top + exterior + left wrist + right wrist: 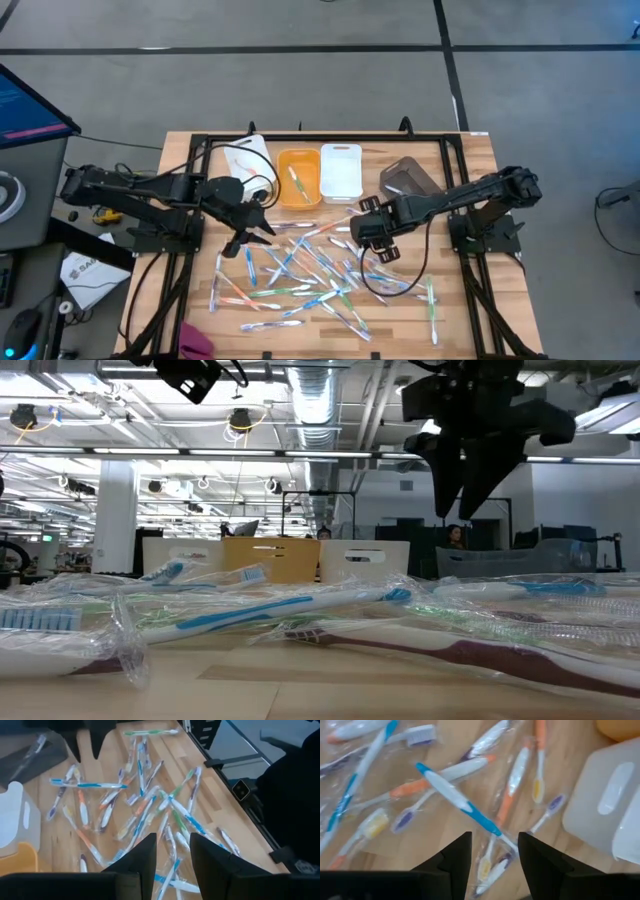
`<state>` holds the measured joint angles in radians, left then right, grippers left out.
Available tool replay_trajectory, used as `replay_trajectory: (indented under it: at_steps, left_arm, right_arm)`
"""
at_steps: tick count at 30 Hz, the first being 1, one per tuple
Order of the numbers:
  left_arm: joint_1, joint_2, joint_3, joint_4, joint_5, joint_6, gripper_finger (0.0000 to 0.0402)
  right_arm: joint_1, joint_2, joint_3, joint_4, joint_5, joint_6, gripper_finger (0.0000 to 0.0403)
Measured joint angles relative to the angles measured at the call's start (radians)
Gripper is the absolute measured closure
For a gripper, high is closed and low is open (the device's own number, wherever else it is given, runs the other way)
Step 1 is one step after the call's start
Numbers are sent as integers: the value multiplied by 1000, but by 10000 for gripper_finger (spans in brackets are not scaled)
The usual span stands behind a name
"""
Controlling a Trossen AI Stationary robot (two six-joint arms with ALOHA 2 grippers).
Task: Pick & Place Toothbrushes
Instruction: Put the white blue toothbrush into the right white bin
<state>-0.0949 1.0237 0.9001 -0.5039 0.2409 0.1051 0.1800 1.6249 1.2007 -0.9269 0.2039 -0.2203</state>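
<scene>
Right pincer spread, empty, above glossy plastic-wrapped toothbrushes on wooden table.

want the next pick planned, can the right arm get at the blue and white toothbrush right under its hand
Probably yes. The right hand hangs open just above the blue and white toothbrush, which lies on top of the others with nothing over it. A white bin sits off to the side.

The toothbrushes were mostly blue and white, some orange, green or purple. The worktop was light wood. One bin was orange, two were white and one dark grey.
</scene>
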Motion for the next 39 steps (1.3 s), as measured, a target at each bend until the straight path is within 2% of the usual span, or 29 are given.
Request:
replay_trajectory:
  at_steps: [4,9,21,39]
  left_arm:
    - [0,6,0,0,0,0,291]
    - [0,5,-23,10,0,2,291]
    - [2,6,-81,39,0,3,291]
    - [2,6,-81,52,0,2,291]
  right_arm:
    - [-13,-1,-5,10,-5,0,254]
    - [-12,-1,-73,89,-66,-32,252]
    - [-12,-1,-145,199,-67,-160,255]
    - [-17,0,-148,210,-76,-172,255]
